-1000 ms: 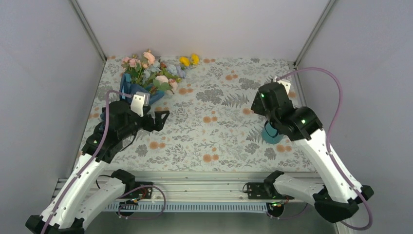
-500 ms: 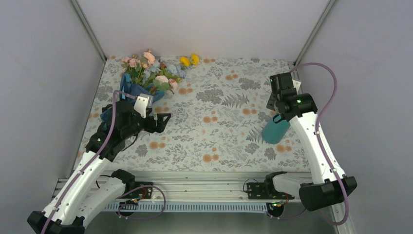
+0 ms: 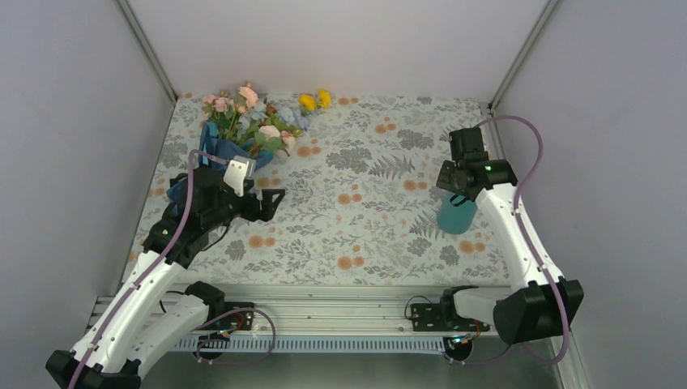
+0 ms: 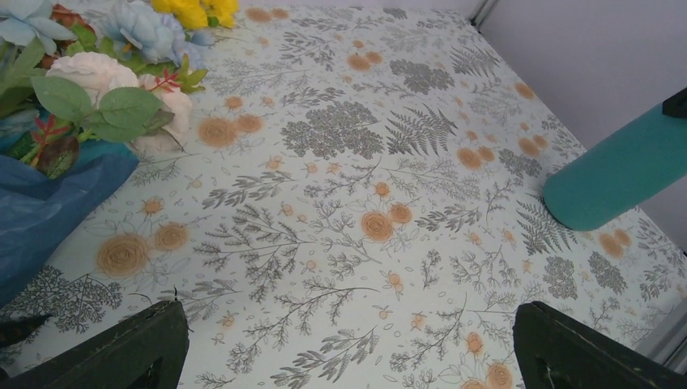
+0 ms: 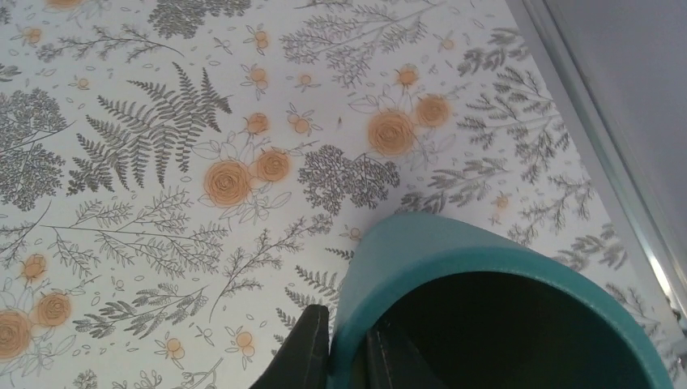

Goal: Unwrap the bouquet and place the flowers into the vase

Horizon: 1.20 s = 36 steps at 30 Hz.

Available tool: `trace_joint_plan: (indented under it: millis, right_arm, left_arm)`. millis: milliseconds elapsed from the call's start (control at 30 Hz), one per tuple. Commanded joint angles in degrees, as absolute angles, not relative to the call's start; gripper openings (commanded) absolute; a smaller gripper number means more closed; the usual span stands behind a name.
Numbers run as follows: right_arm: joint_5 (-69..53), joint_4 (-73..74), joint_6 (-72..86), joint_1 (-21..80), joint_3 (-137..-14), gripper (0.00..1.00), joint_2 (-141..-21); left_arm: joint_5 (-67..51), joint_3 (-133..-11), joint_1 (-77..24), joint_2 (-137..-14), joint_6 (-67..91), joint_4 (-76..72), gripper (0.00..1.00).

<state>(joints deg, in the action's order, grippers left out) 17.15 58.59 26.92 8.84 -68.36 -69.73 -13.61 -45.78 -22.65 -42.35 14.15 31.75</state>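
The teal vase [image 3: 456, 215] is at the right of the table, leaning, with its base low by the cloth. My right gripper [image 3: 458, 193] is shut on its rim. In the right wrist view one finger is outside the vase [image 5: 454, 251] wall and one inside the mouth, right gripper [image 5: 348, 324]. The bouquet [image 3: 243, 130] lies at the far left, its flowers [image 4: 105, 89] still in blue paper [image 4: 49, 203]. My left gripper [image 3: 266, 203] hovers open just in front of it, and nothing is between the fingers of this left gripper [image 4: 356, 356]. The vase [image 4: 616, 174] shows at the right of that view.
Yellow flowers [image 3: 314, 100] lie at the far edge beside the bouquet. A metal post and grey wall [image 3: 502, 77] stand close behind the vase. The floral tablecloth [image 3: 364, 203] spans the space between both arms.
My right gripper has closed onto the vase rim and the arm has moved down. The vase has been tipped and now stands less tilted. The left arm barely moved.
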Motion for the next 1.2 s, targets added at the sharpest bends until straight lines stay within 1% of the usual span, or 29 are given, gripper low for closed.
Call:
trace_joint_plan:
  millis: [0,333,533,733,867,1067,1100,1167]
  right_arm:
    - [16.33,53.82,21.5,8.55,-72.37,0.03,-70.77]
    - [6.7,49.49,16.35,9.17,-87.98,0.04,-79.74]
    - [3.72,48.5,15.03,10.39,-95.95,0.04,-88.5]
    - [4.17,49.28,14.19,12.42,-103.57,0.04,-97.11]
    - [4.35,48.23,14.06,12.75,-104.35,0.04,-100.6]
    - [2.44,47.28,13.55,12.76,-103.47,0.04,-103.57]
    - [2.39,47.27,13.59,12.79,-103.23,0.06,-103.74]
    - [2.66,47.32,13.82,12.75,-102.57,0.15,-103.71]
  left_arm:
    - [-12.48,-45.35,-22.45,-41.59,13.8,30.71,1.0]
    - [-8.94,-45.37,-22.47,-41.76,15.05,31.54,1.0]
    - [-4.82,-46.07,-22.47,-42.42,16.31,32.76,1.0]
    - [-3.44,-46.2,-22.5,-43.81,17.0,33.28,1.0]
    - [0.82,-46.33,-22.5,-45.62,18.89,34.63,1.0]
    - [7.7,-49.75,-22.32,-52.9,22.06,37.77,1.0]
    - [8.88,-50.58,-22.16,-53.96,22.67,38.34,1.0]
    - [9.79,-51.94,-21.33,-55.27,23.43,38.47,1.0]
